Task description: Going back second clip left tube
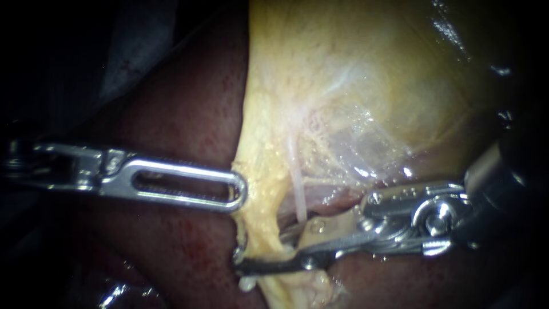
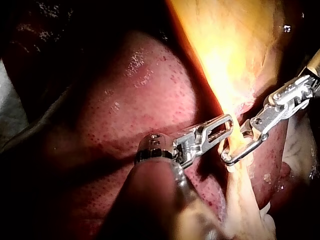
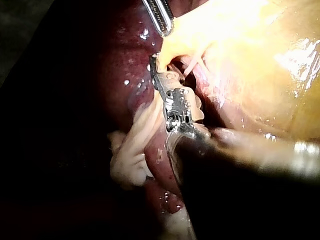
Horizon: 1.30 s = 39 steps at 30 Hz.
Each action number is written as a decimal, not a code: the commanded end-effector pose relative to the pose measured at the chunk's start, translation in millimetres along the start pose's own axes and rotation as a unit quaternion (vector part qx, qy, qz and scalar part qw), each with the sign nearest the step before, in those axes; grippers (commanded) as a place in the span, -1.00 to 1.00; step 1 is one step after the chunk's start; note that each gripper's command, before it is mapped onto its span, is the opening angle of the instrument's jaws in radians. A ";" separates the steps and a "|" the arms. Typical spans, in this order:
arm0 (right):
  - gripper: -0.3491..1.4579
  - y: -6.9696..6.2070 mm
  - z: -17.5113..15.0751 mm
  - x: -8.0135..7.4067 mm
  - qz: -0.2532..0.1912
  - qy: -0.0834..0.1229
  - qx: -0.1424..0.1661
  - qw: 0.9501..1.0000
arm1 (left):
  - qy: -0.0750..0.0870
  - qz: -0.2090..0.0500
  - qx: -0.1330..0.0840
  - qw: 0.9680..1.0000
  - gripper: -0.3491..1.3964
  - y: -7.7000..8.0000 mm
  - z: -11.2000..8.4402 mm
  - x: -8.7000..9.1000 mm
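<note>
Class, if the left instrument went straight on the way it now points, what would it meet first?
The yellow tissue band hanging from the gallbladder: the left instrument has its tip at that band's edge, apparently touching, though depth is unclear.

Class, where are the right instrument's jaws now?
Endoscope view, lower centre: the right instrument straddles the yellow tissue strand with open jaws, below the left instrument.
</note>
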 end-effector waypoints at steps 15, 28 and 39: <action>-0.14 0.1 0.3 -0.1 -0.001 0.005 -0.006 1.000 | 0.000 0.000 -0.001 1.000 -1.00 0.0 0.1 0.0; -0.03 0.0 0.0 -0.1 -0.018 0.007 -0.010 1.000 | 0.000 0.000 0.000 1.000 -1.00 0.0 0.1 0.0; -0.03 0.2 -2.2 -0.5 -0.021 0.013 -0.016 1.000 | 0.000 0.000 0.000 1.000 -1.00 0.0 0.0 0.0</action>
